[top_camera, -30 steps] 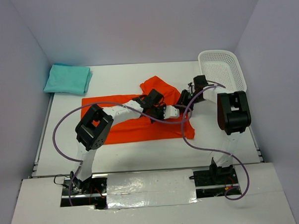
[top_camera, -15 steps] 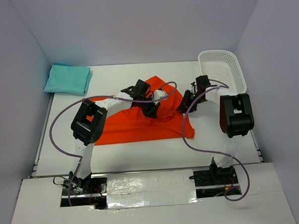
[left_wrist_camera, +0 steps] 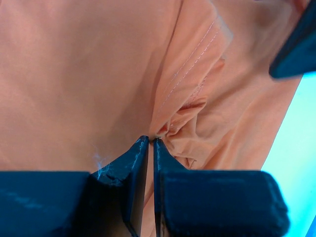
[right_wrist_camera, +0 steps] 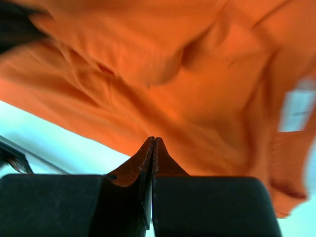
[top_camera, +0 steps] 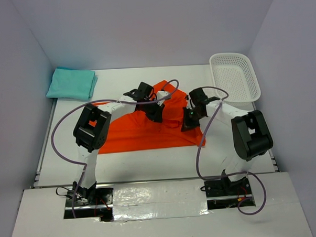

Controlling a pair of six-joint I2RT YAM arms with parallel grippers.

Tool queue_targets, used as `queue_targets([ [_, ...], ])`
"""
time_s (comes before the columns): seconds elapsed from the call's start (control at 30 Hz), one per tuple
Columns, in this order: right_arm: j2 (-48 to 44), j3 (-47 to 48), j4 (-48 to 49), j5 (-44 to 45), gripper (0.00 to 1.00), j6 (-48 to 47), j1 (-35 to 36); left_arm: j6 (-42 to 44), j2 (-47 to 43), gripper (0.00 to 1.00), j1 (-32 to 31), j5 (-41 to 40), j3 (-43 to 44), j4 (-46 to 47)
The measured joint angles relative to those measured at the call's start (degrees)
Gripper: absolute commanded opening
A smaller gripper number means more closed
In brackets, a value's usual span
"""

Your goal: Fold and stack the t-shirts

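Observation:
An orange t-shirt (top_camera: 137, 132) lies spread and partly bunched on the middle of the white table (top_camera: 149, 158). My left gripper (top_camera: 155, 112) is over the shirt's upper middle. In the left wrist view the left gripper (left_wrist_camera: 151, 139) is shut on a puckered pinch of the orange cloth (left_wrist_camera: 98, 74). My right gripper (top_camera: 188, 123) is at the shirt's right edge. In the right wrist view the right gripper (right_wrist_camera: 154, 140) is shut with the orange cloth (right_wrist_camera: 197, 89) lying below its empty tips. A folded teal t-shirt (top_camera: 71, 84) lies at the far left corner.
A white plastic basket (top_camera: 235, 76) stands at the far right corner. Purple cables loop from both arms over the table. Grey walls close in the left, back and right sides. A dark part of the other arm (left_wrist_camera: 296, 44) shows at the left wrist view's upper right.
My left gripper has moved left and back across the shirt, dragging cloth with it. My right gripper has moved left and nearer, from beside the basket onto the shirt's right edge.

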Motion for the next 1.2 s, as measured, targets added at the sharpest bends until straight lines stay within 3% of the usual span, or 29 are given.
queue_targets([
  [0.27, 3.34, 0.28, -0.98, 1.38, 0.0, 0.98, 3.37, -0.42, 0.0, 0.26, 0.24, -0.02, 0.0, -0.02],
  [0.47, 10.19, 5.51, -1.62, 3.78, 0.0, 1.6, 3.45, -0.2, 0.0, 0.3, 0.24, -0.07, 0.0, -0.07],
  [0.57, 10.95, 6.99, -1.57, 4.37, 0.0, 1.81, 3.54, 0.0, 0.0, 0.37, 0.24, -0.09, 0.0, -0.17],
  [0.93, 15.34, 15.8, -1.57, 5.88, 0.0, 2.58, 3.61, 2.64, 0.0, 0.44, 0.42, -1.6, 0.24, -2.56],
  [1.2, 21.16, 23.34, -2.03, 7.67, 0.0, 4.5, 3.63, 3.06, 0.0, 0.5, 3.06, -3.41, 4.7, -4.48],
])
